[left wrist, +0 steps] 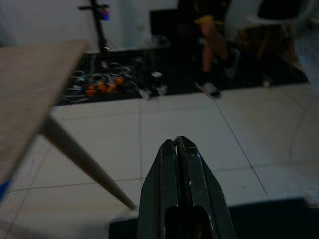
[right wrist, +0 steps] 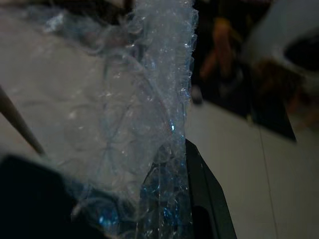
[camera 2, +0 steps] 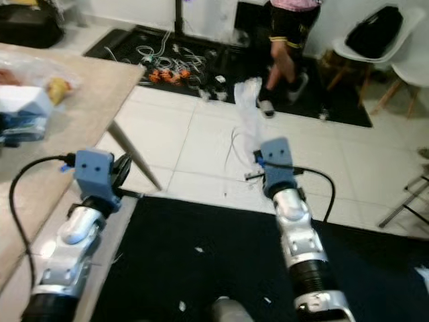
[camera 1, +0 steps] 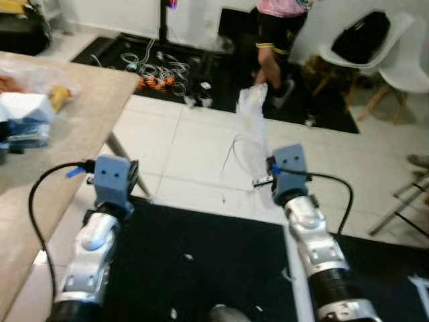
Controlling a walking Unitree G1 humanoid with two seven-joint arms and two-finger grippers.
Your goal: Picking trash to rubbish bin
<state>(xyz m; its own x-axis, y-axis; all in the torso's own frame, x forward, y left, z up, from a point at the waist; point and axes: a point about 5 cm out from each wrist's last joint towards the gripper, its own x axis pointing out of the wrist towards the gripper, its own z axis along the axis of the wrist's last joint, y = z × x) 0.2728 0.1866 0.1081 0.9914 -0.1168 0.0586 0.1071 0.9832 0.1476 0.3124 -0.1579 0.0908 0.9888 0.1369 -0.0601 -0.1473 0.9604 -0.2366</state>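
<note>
- Left eye view: the right claw (camera 1: 258, 176) carries a strip of bubble wrap (camera 1: 252, 127) upright above the white tiled floor (camera 1: 194, 154); the carrying step is in hand, and finding the bin comes next. A worktop (camera 1: 80, 107) stands at left.
- Right eye view: a person's legs (camera 2: 285, 50), cables (camera 2: 171, 64) and white chairs (camera 2: 395, 54) lie ahead.
- Left wrist view: the left claw (left wrist: 176, 149) is pressed together, holding nothing.
- Right wrist view: the fingers pinch the wrap.
</note>
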